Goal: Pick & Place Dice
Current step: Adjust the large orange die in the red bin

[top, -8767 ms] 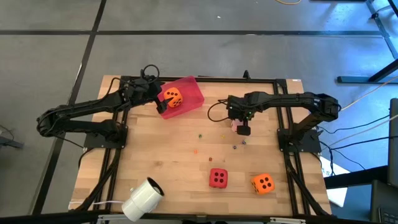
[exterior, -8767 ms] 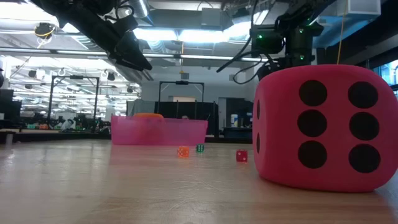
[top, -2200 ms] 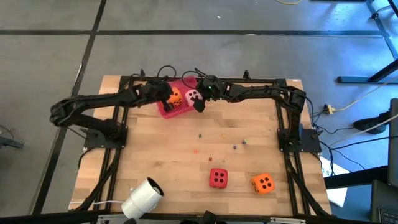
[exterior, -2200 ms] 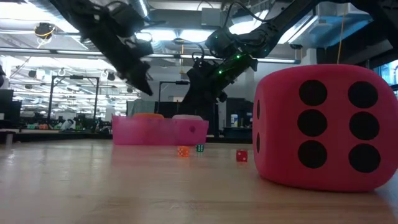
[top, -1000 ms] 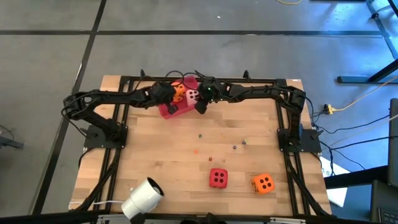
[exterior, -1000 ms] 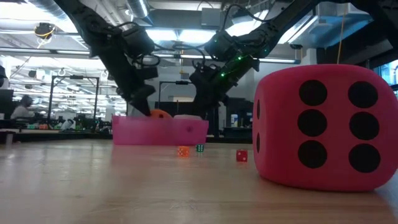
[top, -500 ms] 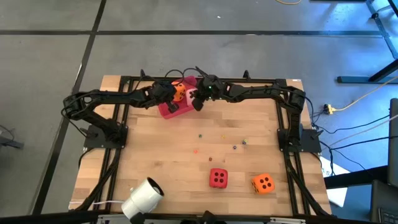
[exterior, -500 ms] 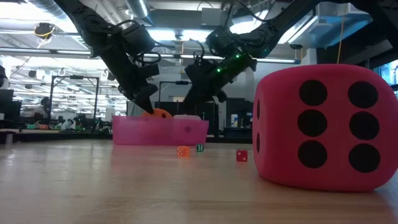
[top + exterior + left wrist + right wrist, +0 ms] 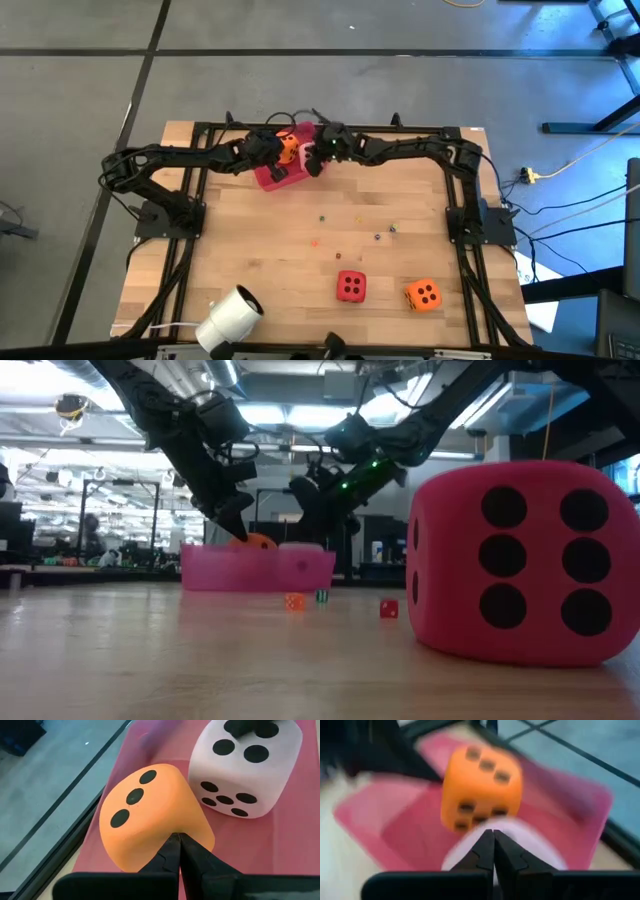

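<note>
A flat pink-red tray (image 9: 268, 178) stands at the table's far edge, left of centre. In it lie an orange die (image 9: 287, 148) and a pink die (image 9: 308, 152) side by side. My left gripper (image 9: 179, 845) reaches in from the left, shut, its tips at the orange die (image 9: 150, 815). My right gripper (image 9: 493, 840) comes from the right, shut, over the pink die (image 9: 245, 765). A red die (image 9: 350, 286) and a second orange die (image 9: 423, 294) rest on the table near its front right. My left gripper's shut fingertips (image 9: 175, 842) meet the orange die's lower near edge (image 9: 172, 831), coming slanted from the table's left. The die sits in the tray, tilted, with its three-pip face turned up. My right gripper's shut tips lie against the pink die's top face (image 9: 235, 735), slanting down from the right. The die rests in the tray.
Tiny coloured dice (image 9: 350, 225) are scattered mid-table. A white cylinder (image 9: 228, 318) lies at the near left corner. The red die (image 9: 520, 560) fills the right of the low view. A black frame (image 9: 400, 130) runs along the table's edges.
My right gripper has moved well toward the table's left and far side, over the tray, and its fingers have shut above the pink die. Both dice in the tray have stayed where they were.
</note>
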Tool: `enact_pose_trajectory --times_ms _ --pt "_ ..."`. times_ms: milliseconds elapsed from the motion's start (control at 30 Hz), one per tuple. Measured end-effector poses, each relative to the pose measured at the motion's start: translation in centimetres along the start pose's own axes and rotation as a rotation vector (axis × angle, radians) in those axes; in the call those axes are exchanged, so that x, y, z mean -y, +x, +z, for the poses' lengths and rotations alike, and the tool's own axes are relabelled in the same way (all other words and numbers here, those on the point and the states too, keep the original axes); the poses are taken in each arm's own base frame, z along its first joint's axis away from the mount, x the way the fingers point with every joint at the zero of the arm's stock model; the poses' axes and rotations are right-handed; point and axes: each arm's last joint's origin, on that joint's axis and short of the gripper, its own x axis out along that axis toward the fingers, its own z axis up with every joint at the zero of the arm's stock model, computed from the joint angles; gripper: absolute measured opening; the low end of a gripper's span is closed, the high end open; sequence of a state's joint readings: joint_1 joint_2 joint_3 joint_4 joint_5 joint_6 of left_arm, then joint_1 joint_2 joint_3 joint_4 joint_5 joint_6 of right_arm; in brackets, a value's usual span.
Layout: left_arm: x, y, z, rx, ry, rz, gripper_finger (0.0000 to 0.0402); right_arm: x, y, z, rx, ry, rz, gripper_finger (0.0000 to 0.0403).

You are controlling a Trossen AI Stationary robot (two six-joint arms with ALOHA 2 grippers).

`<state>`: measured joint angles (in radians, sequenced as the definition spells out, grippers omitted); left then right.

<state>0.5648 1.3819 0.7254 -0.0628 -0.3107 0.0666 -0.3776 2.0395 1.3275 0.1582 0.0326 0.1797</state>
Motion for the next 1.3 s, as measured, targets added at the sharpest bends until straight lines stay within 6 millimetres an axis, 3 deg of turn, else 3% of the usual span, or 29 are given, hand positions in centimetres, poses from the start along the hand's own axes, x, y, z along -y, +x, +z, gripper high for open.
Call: enact_pose_trajectory --times_ms 167,433,767,933,1300 --pt "0.0 0.0 0.0 0.000 0.000 0.001 0.0001 0.6 -0.4 2.9 0.004 0.106 0.050 0.0004" --pt "0.0 0.0 0.0 0.000 0.000 -0.001 0.0001 1.9 -2.0 5.9 -0.210 0.207 -0.127 0.0003" --pt "0.0 0.0 0.0 0.000 0.000 -0.001 0.0002 1.3 1.1 3.3 -0.351 0.240 -0.060 0.0002" --pt "0.0 0.0 0.0 0.000 0.000 0.004 0.0001 1.1 1.0 3.0 -0.384 0.255 -0.048 0.0002" --pt "0.0 0.0 0.0 -0.001 0.000 0.009 0.0002 0.2 -1.2 2.8 -0.516 0.206 -0.012 0.0001"
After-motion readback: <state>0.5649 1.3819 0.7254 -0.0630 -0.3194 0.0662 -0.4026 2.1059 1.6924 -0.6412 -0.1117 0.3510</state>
